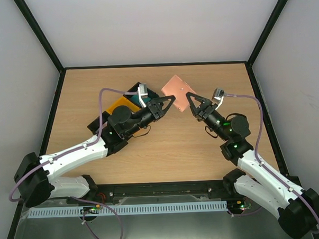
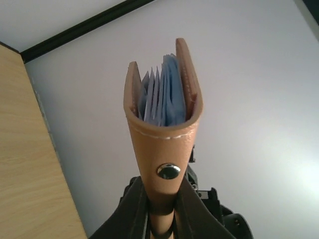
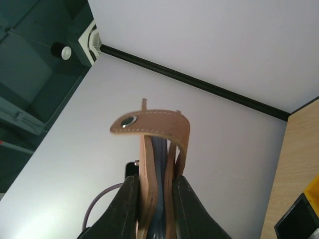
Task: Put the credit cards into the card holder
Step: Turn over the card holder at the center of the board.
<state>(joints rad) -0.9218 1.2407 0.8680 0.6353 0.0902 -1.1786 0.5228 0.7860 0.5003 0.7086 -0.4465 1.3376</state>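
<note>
The pinkish-brown card holder (image 1: 178, 87) hangs in the air over the back middle of the table, pinched from both sides. My left gripper (image 1: 171, 101) is shut on its lower edge; in the left wrist view the holder (image 2: 164, 144) stands upright between my jaws (image 2: 162, 201), its snap stud facing the camera and its pale blue pockets fanned open at the top. My right gripper (image 1: 191, 98) is shut on the opposite edge; there the holder (image 3: 149, 154) rises from my jaws (image 3: 155, 186) with its tab curled over. A teal stack of credit cards (image 1: 133, 103) peeks from behind my left arm.
A yellow tray (image 1: 117, 107) and a black tray (image 1: 96, 124) lie at the back left, largely covered by my left arm. The right wrist view catches their corners, yellow (image 3: 313, 188) and black (image 3: 298, 219). White walls with black frame bars enclose the table.
</note>
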